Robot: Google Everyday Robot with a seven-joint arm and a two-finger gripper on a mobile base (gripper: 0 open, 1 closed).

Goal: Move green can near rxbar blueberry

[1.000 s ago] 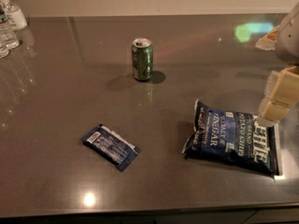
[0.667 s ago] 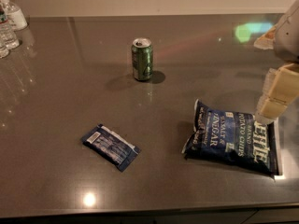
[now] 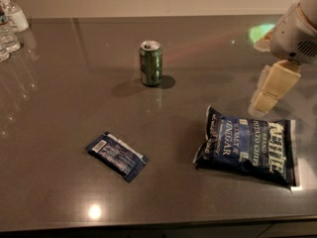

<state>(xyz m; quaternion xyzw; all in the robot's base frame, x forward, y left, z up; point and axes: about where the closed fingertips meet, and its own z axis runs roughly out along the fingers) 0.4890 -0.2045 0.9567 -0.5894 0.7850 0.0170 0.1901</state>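
Note:
The green can (image 3: 150,62) stands upright on the dark grey table (image 3: 64,108), towards the back middle. The rxbar blueberry (image 3: 117,156), a flat dark blue wrapper with white label patches, lies near the front left, well apart from the can. My gripper (image 3: 269,94) hangs at the right side, above the table just behind the chip bag. It is far to the right of the can and holds nothing that I can see.
A large puffy blue chip bag (image 3: 250,147) lies at the front right, below the gripper. Water bottles (image 3: 10,24) stand at the far left back corner. The table's front edge runs along the bottom.
My gripper has moved a little to the left and slightly up, towards the table's middle. The can, the bar and the chip bag have not moved.

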